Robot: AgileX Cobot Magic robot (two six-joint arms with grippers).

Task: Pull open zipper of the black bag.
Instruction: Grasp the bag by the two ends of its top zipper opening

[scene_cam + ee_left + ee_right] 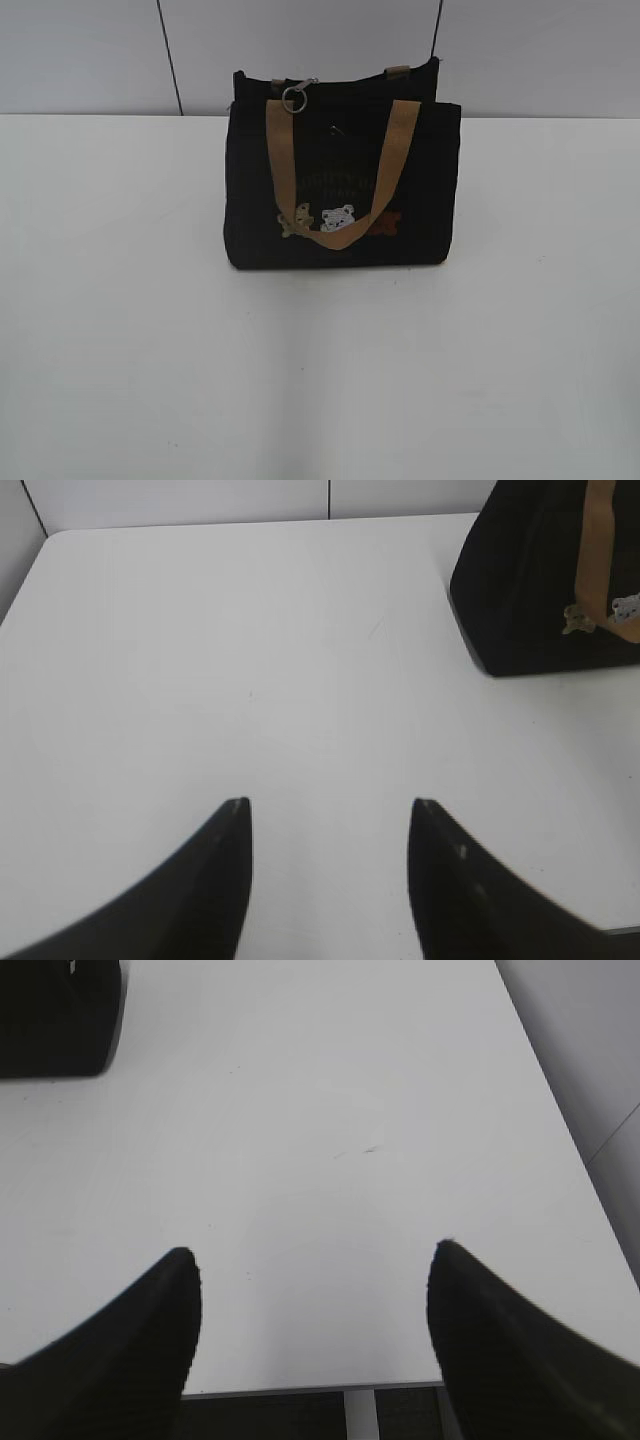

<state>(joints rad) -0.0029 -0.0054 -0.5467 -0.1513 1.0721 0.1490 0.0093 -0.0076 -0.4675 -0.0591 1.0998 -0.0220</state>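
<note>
Left hand (pixel 330 825): two matte black fingers (pixel 215 880), broad at base, curving inward to narrow blunt tips; smooth surface, few tiny pale specks on one finger. Right hand (pixel 315 1275): two matte black fingers (pixel 140 1340) of same horn-like shape, thicker in frame; fine ribbed texture along inner edge of one finger. No cables, screws or markings visible. Arms not seen in exterior view.
</note>
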